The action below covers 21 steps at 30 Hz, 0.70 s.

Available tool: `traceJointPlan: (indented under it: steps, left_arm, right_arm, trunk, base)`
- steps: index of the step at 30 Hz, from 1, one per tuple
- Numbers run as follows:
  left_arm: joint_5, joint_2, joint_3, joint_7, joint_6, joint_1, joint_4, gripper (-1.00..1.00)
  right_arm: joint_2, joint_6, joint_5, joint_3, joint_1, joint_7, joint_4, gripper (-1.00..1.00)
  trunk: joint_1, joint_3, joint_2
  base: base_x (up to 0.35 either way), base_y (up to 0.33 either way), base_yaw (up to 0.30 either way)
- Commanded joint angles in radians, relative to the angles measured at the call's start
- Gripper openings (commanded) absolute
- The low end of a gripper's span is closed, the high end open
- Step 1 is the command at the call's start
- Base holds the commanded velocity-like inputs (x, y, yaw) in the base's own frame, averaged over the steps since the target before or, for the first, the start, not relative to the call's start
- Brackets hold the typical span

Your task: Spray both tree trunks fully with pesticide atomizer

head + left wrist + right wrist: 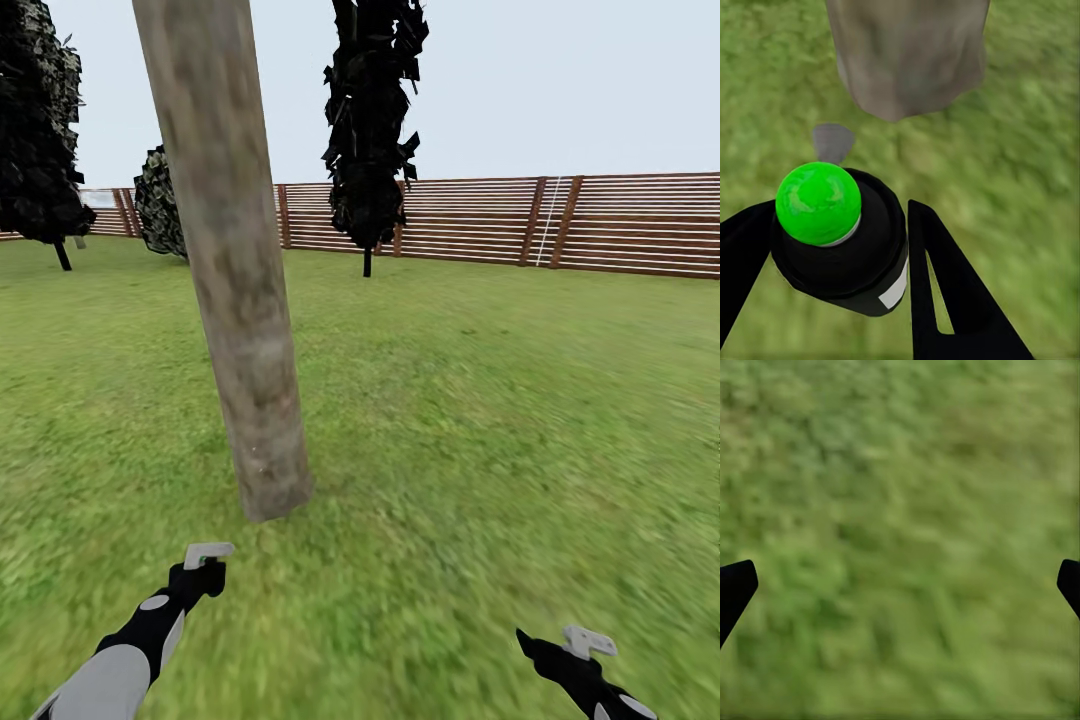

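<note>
Left gripper [840, 262] is closed around the pesticide atomizer [832, 232], judged light and rigid; tree trunk [907, 52] is close ahead; right gripper [900, 585] is held wide open, empty.

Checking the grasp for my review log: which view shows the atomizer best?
The left wrist view: the atomizer sits close up between the left gripper's jaws, green-topped. The head view gives a small pale part at that gripper; the right wrist view gives grass.

Blurred green grass [900, 525] of the lawn spreads across the right wrist view, mottled light and dark. The right gripper [900, 585] hangs above it with its two black fingers [733, 585] spread wide, only their tips showing at opposite edges, with nothing between them but grass.
</note>
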Motion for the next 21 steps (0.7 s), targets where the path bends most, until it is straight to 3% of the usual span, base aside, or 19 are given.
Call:
traceJointPlan:
  steps: [1, 12, 21]
  left_arm:
    - [0.0, 0.0, 0.0, 0.0, 0.0, 0.0, 0.0, -1.0]
    - [0.002, 0.0, 0.001, -0.001, -0.006, 0.002, 0.004, -1.0]
    - [0.001, 0.001, -0.003, -0.002, -0.005, -0.002, -0.006, -1.0]
  right_arm:
    - [0.0, 0.0, 0.0, 0.0, 0.0, 0.0, 0.0, 1.0]
    - [0.0, 0.0, 0.0, 0.0, 0.0, -0.002, 0.0, 1.0]
    - [0.0, 0.0, 0.0, -0.001, 0.0, 0.0, 0.0, 1.0]
  trunk:
    - [0.0, 0.0, 0.0]
    - [0.0, 0.0, 0.0]
    - [0.0, 0.0, 0.0]
  base:
    - [0.0, 0.0, 0.0]
    - [-0.003, 0.0, 0.0]
    - [-0.121, 0.023, -0.045]
